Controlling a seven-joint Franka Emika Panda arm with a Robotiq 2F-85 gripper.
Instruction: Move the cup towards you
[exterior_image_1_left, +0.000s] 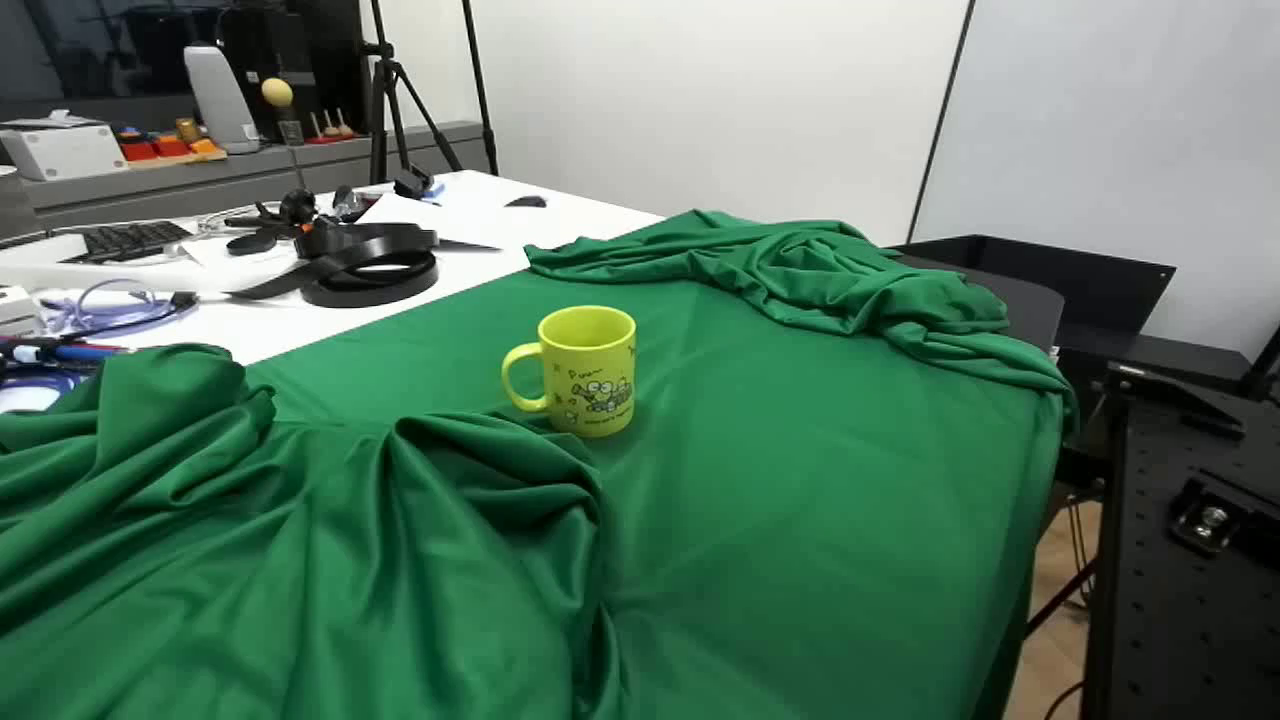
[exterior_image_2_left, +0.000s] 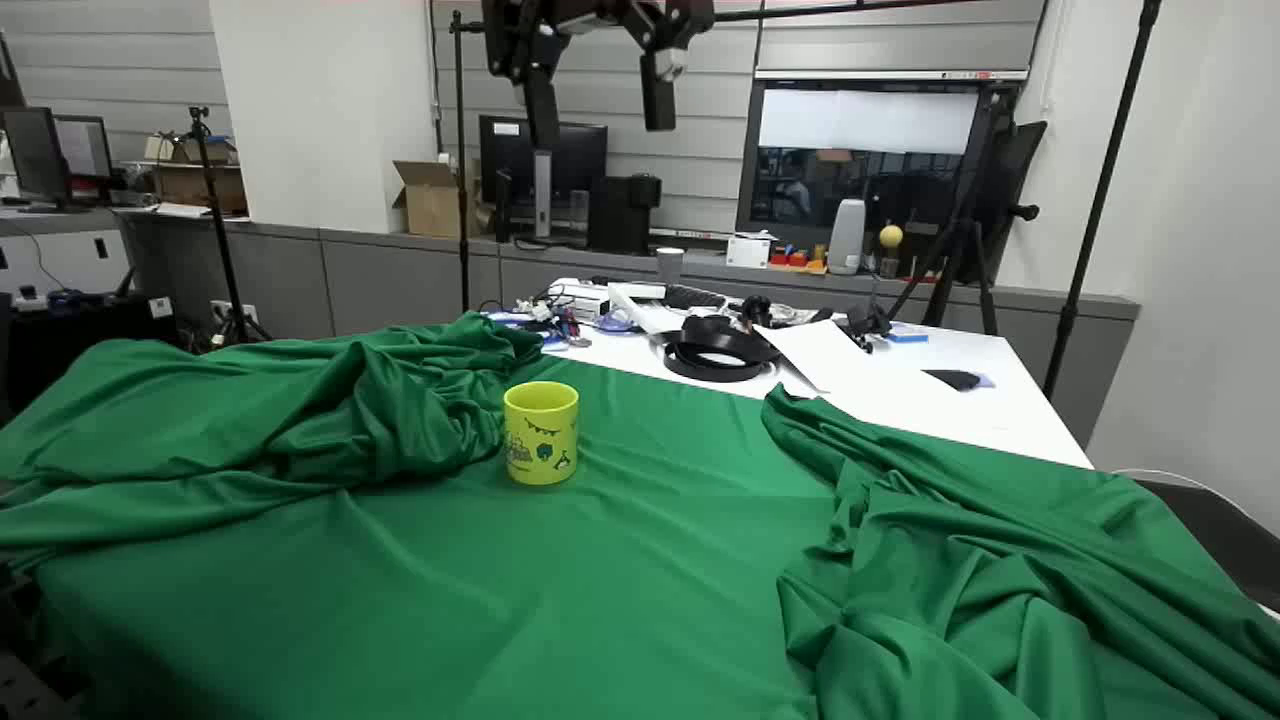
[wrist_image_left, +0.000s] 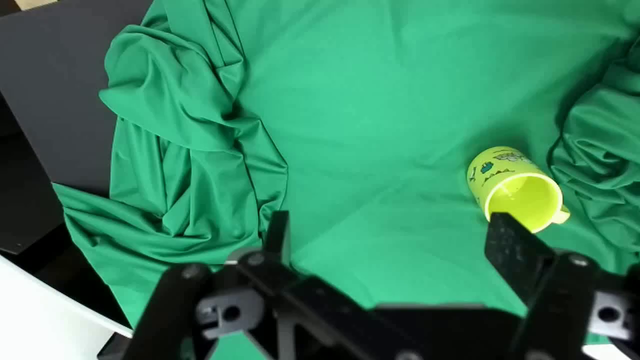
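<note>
The cup (exterior_image_1_left: 590, 375) is a small yellow-green mug with a printed frog-like design. It stands upright on the green cloth in both exterior views (exterior_image_2_left: 541, 435). Its loop handle shows in an exterior view and is hidden in the exterior view that shows the arm. In the wrist view the cup (wrist_image_left: 515, 187) is at the right, beyond the right finger, whose tip slightly overlaps its rim. My gripper (exterior_image_2_left: 600, 105) is open and empty, high above the table at the top of an exterior view. Its fingers are spread wide in the wrist view (wrist_image_left: 392, 225).
The green cloth (exterior_image_1_left: 800, 480) covers much of the table. A bunched fold (exterior_image_2_left: 390, 420) lies close beside the cup, and another pile (exterior_image_2_left: 950, 590) lies across the table. Black tape rolls (exterior_image_1_left: 370, 270), cables and papers lie on the white table part (exterior_image_2_left: 900, 400).
</note>
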